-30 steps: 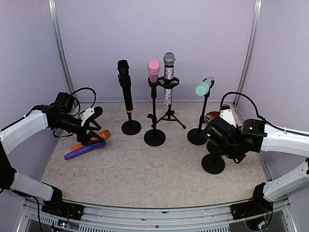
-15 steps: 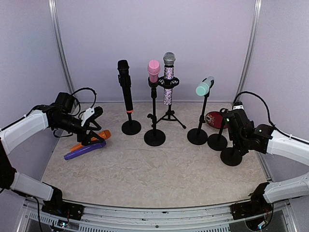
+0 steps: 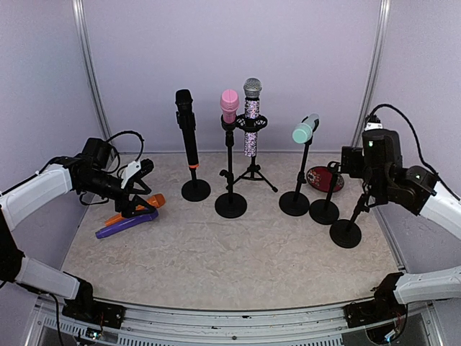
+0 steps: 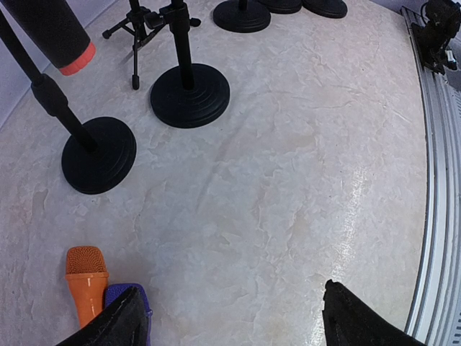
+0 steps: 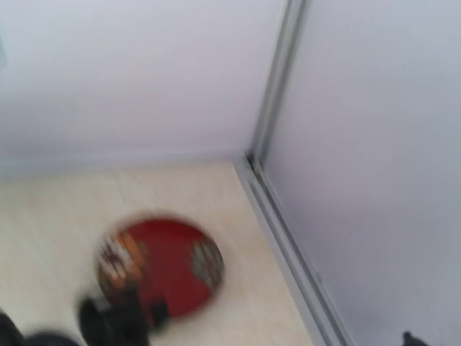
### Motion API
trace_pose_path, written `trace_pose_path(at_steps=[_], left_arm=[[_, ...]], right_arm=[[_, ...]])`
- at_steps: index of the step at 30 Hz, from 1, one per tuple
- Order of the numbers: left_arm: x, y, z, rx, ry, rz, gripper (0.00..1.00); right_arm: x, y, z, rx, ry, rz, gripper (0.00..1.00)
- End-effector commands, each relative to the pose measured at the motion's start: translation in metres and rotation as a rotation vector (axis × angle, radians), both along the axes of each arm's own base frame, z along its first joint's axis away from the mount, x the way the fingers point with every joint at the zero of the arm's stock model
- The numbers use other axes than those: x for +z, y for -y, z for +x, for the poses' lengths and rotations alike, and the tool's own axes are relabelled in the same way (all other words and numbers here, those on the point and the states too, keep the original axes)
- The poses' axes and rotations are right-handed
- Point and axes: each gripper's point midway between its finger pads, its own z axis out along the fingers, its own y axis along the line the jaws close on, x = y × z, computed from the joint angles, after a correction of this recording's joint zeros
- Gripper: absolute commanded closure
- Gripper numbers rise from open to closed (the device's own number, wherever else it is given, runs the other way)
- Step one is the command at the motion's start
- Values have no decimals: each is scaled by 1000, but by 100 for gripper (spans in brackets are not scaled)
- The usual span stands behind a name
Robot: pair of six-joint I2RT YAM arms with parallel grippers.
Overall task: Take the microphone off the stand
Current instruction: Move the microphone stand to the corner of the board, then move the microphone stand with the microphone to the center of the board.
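Four microphones sit on stands at the back: a black one (image 3: pixel 186 119), a pink one (image 3: pixel 229 105), a glittery silver one (image 3: pixel 251 115) on a tripod and a teal one (image 3: pixel 305 130). Two bare stands (image 3: pixel 346 232) (image 3: pixel 324 210) are at the right. My right gripper (image 3: pixel 351 164) hangs raised above them, open and empty; its wrist view is blurred. At the left, an orange microphone (image 4: pixel 86 277) and a purple microphone (image 4: pixel 130 297) lie on the table. My left gripper (image 4: pixel 230 317) hovers open just over them, holding nothing.
A red round disc (image 5: pixel 162 263) lies flat in the back right corner, behind the bare stands. Round black stand bases (image 4: pixel 190 94) (image 4: pixel 99 154) stand across the back half of the table. Enclosure walls and a metal post (image 3: pixel 371 72) close in the right side.
My right arm slid a bare stand to the right, let go of it and rose toward the back right corner. The left arm has stayed put.
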Motion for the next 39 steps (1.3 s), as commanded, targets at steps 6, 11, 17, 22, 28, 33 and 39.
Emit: trace_pose_path(at_steps=[6, 11, 17, 22, 28, 33, 39], left_arm=[[9, 3, 3, -17, 17, -11, 18], [12, 4, 3, -19, 16, -14, 18], [13, 3, 3, -19, 8, -13, 18], [14, 1, 2, -17, 14, -5, 18], [15, -2, 2, -16, 16, -1, 18], [15, -2, 1, -16, 15, -1, 18], [17, -2, 1, -22, 16, 2, 18]], right_arm=[[48, -52, 4, 248, 70, -293, 0], [58, -85, 16, 335, 116, -538, 0], [67, -112, 41, 332, 170, -760, 0], [79, -124, 53, 278, 242, -875, 1], [98, -125, 53, 205, 323, -953, 12], [99, -131, 52, 213, 353, -989, 16], [72, -151, 58, 308, 297, -1076, 11]])
